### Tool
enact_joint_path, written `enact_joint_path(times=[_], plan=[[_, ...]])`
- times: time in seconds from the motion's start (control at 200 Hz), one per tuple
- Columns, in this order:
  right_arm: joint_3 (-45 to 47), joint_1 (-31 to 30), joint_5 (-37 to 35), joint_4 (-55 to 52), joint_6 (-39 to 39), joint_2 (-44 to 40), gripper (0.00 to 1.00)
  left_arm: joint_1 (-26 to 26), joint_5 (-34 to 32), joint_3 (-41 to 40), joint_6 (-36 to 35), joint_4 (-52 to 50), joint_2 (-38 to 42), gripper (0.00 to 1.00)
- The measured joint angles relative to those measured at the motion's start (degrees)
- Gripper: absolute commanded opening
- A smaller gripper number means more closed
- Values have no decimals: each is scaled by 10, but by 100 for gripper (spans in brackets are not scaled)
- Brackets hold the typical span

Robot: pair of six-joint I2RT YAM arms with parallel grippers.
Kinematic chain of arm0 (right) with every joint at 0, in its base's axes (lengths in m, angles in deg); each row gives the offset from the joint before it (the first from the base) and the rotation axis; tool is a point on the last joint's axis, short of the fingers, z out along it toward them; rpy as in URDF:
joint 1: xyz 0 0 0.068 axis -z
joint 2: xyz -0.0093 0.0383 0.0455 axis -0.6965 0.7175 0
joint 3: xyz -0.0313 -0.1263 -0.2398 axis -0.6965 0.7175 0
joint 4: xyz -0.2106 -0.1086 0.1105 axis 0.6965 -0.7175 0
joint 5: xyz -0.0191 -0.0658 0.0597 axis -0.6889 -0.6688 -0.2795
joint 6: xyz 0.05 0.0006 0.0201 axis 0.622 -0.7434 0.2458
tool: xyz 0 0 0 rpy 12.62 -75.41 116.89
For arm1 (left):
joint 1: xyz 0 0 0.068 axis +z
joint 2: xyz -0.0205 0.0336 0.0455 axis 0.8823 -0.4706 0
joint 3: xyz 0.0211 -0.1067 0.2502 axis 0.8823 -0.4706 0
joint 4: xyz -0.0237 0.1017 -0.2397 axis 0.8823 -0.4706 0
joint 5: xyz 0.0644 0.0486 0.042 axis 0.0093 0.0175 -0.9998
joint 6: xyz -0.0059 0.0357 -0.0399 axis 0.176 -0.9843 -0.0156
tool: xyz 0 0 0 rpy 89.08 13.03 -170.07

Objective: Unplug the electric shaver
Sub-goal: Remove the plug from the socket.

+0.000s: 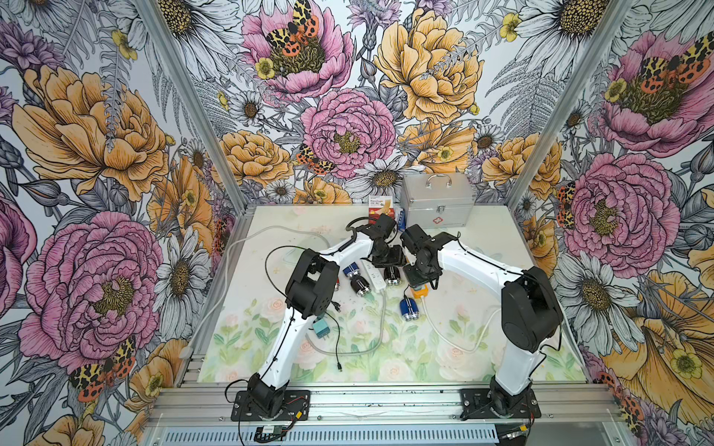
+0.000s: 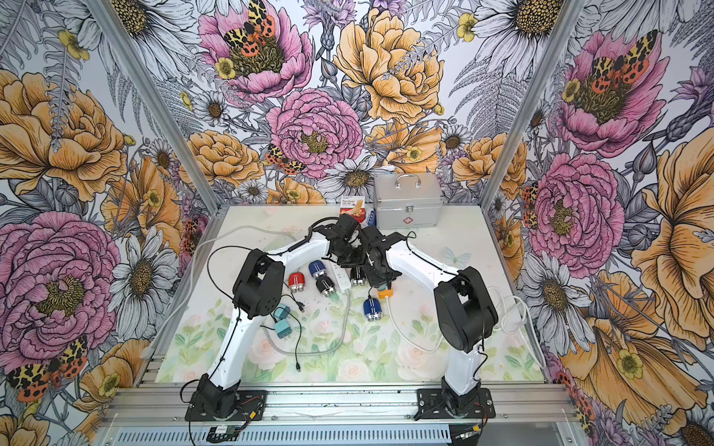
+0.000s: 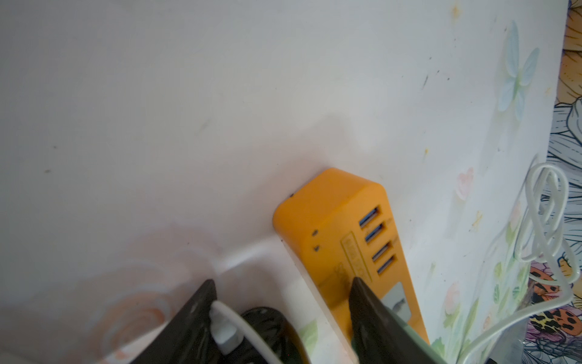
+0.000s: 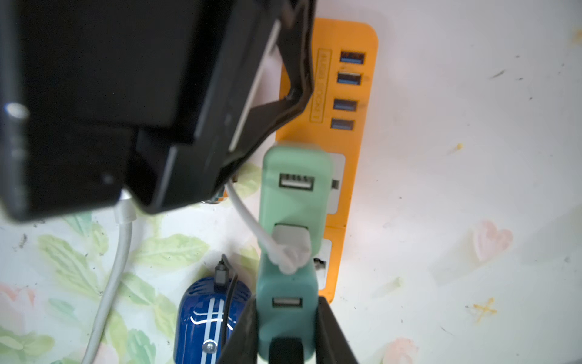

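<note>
The right end effector (image 4: 287, 312) is clamped on a mint charger block (image 4: 285, 283) plugged into the orange power strip (image 1: 420, 292); the left end effector (image 3: 282, 283) stands open, holding nothing, one finger (image 3: 371, 309) over the strip. The blue shaver (image 1: 409, 309) lies on the counter (image 1: 405, 367) just below the strip, right of centre in both top views, black lead (image 4: 221, 272) attached. Pull-out seems imminent: next, draw the block straight off with the strip held down

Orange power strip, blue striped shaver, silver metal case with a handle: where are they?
orange power strip (image 4: 346, 91): right wrist view, top face between USB ports.
blue striped shaver (image 4: 189, 334): right wrist view, blue body.
silver metal case (image 1: 421, 210): a top view, front wall.
</note>
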Motion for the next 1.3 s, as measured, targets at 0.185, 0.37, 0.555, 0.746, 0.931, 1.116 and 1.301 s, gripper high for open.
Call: enact_joint_path(times=[0.185, 0.37, 0.555, 0.746, 0.931, 1.116, 1.301], plan=[[8, -26, -61, 5, 32, -3, 3, 0, 1, -2, 6, 2, 1, 65], [15, -57, -134, 3, 68, -4, 2, -3, 4, -2, 7, 2, 1, 65], [17, -52, -118, 2, 60, -23, 2, -7, 1, -3, 6, 2, 1, 65], [38, -28, -20, 9, 29, -51, 1, -7, 1, -4, 6, 3, 1, 66], [70, -24, -5, 14, 10, -64, 1, -10, -8, -3, 7, 3, 3, 71], [114, -21, -4, 36, 2, -115, 2, -11, -25, 2, 15, -6, 5, 75], [142, -21, 3, 65, 4, -143, 3, -11, -43, 4, 19, -25, 9, 78]])
